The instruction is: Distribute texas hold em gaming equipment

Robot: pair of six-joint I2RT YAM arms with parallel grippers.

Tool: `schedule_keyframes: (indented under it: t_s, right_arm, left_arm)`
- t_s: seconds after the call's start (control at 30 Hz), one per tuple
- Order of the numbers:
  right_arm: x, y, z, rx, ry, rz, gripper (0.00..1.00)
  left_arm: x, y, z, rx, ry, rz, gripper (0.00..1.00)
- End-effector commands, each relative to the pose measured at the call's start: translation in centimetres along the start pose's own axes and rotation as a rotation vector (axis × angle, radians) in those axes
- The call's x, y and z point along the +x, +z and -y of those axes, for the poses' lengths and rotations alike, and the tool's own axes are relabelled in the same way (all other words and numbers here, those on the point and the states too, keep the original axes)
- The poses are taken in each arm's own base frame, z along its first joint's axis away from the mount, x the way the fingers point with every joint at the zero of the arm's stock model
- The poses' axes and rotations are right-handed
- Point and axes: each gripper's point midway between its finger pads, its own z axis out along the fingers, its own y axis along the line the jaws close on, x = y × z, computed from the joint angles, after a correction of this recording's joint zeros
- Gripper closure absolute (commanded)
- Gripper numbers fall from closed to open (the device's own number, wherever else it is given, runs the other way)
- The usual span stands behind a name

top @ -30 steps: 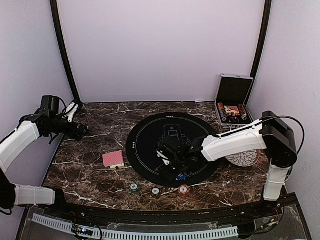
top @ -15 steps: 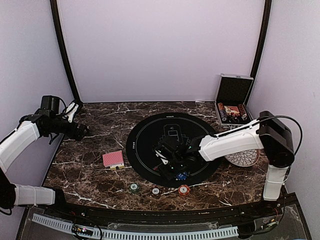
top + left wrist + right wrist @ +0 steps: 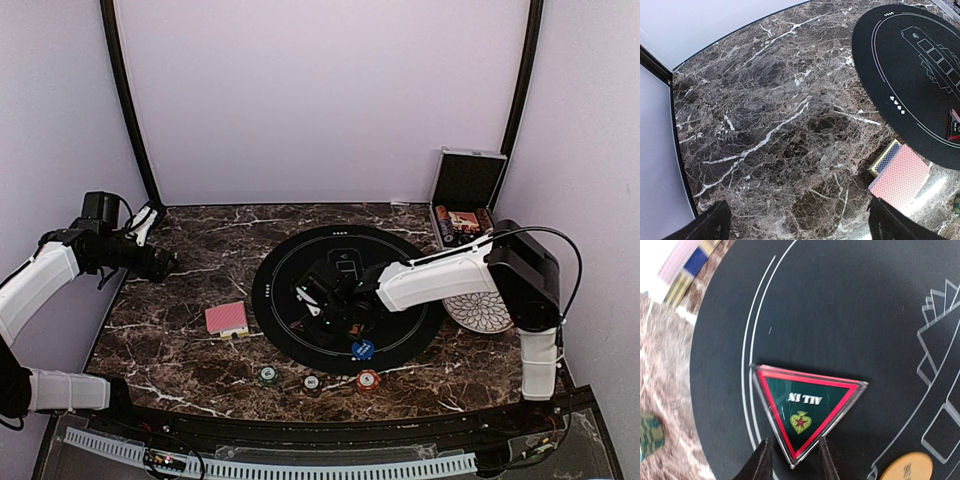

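The right gripper (image 3: 794,460) is set astride one corner of the ALL IN triangle (image 3: 805,407), lying on the left of the black mat (image 3: 850,315). Whether it is clamped cannot be told. The corner is best pinched squarely before lifting.

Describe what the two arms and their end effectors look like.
Both the left arm and right arm have white shell links with black joints and thin black cables alongside. The left end effector and right end effector are black and two-fingered.
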Motion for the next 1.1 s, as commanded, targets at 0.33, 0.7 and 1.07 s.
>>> schedule_keyframes:
  t_s: [0.33, 0.7, 1.07]
  right_arm:
    - [-6.8, 4.6, 0.9, -0.019, -0.024, 0.054, 0.70]
    - [-10.7, 7.1, 0.4, -0.044, -0.010, 0.095, 0.70]
    - [-10.3, -1.9, 3.5, 0.062, 0.032, 0.201, 0.27]
  left_arm:
    - [-0.8, -1.2, 0.3, 0.019, 0.002, 0.017, 0.01]
    - [-0.5, -1.2, 0.7, 0.044, 0.000, -0.001, 0.01]
    - [0.2, -0.9, 1.1, 0.065, -0.004, -0.029, 0.01]
